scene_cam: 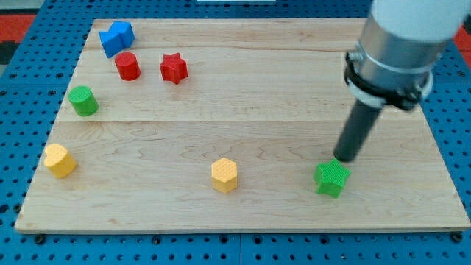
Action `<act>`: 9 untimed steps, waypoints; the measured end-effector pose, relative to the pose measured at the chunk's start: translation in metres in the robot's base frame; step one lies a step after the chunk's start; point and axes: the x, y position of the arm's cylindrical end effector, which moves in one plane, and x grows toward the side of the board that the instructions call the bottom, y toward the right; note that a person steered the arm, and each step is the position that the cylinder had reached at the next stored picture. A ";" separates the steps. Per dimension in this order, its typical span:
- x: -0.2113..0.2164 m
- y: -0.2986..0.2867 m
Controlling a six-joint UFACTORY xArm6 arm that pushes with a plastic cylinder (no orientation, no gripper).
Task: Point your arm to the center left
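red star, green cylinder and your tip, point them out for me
red star (174, 68), camera view, top face
green cylinder (83, 100), camera view, middle of its body
my tip (344, 157), camera view, rod's very end, just above the green star (331, 178)

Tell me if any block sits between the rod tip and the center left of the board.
Nothing visible blocks a straight slide. My tip is just above the green star at lower right. The yellow hexagon lies below that path, the red star above it, and the green cylinder sits near the destination.
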 end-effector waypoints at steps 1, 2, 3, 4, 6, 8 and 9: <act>-0.043 -0.062; 0.020 -0.078; 0.066 -0.059; 0.089 -0.002; 0.045 -0.070; -0.053 -0.241; -0.011 -0.305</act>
